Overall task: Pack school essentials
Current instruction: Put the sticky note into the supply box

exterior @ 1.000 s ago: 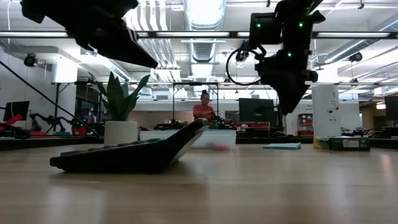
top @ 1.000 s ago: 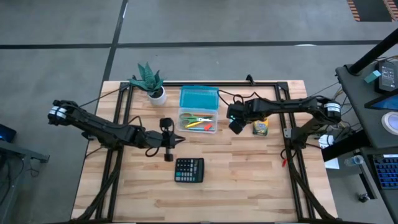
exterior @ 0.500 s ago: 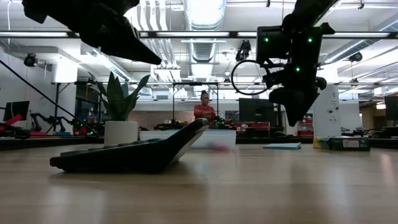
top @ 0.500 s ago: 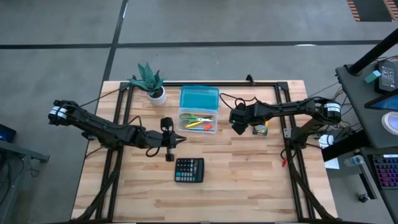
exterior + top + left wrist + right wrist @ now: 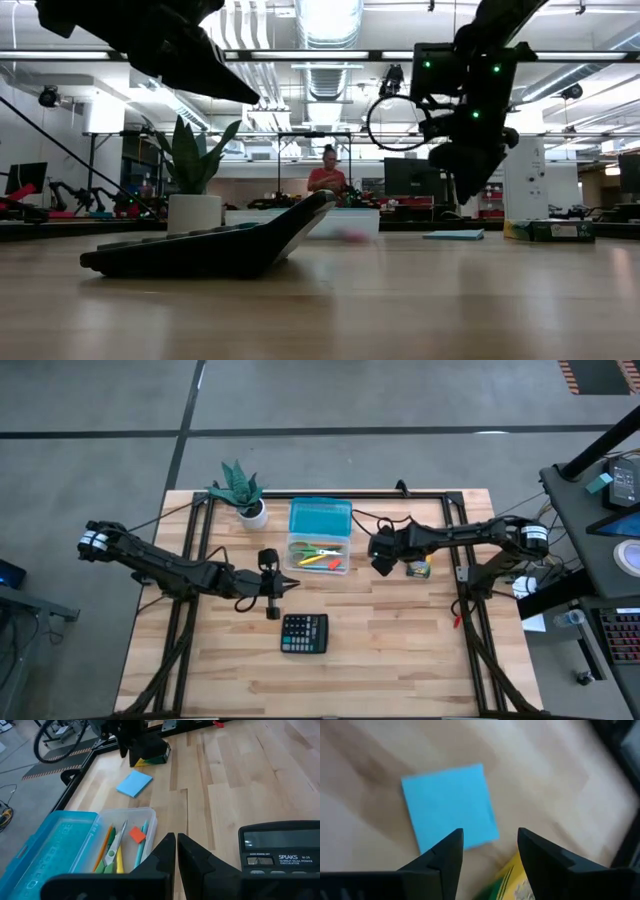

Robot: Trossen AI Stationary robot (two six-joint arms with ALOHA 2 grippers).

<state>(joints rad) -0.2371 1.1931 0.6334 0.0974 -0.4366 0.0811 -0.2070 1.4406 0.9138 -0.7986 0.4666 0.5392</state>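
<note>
On the left of the wooden table (image 5: 400, 650), the left gripper (image 5: 288, 587) hangs over the wood with its two fingers (image 5: 165, 852) pressed shut and nothing in them. It sits just beside the clear box, near the calculator (image 5: 304, 632). A small green plant (image 5: 240, 490) in a white pot stands at the back of the table.

The clear plastic box (image 5: 145, 815) sits in the middle, with its blue lid (image 5: 320, 517) folded open behind it. Inside lie the green-handled scissors (image 5: 111, 852), an orange pencil (image 5: 104, 842), a yellow pencil (image 5: 121, 865), a green pen (image 5: 141, 845) and a little red eraser (image 5: 137, 835). The left arm cuts off the near end of the box in its wrist view, so the ends of these things are hidden. From above they look like a small mix of colors that is hard to tell apart.

To the right of the box, the light-blue note pad (image 5: 449, 807) lies flat on the wood. The right gripper (image 5: 487, 852) hangs just above it with its fingers apart, holding nothing. The pad shows between and past the finger tips. The yellow crayon box (image 5: 512, 877) lies just beside the pad, and only its corner shows there. From above, the right gripper hides the pad, and the crayon box (image 5: 419, 567) peeks out on its right side.
</note>
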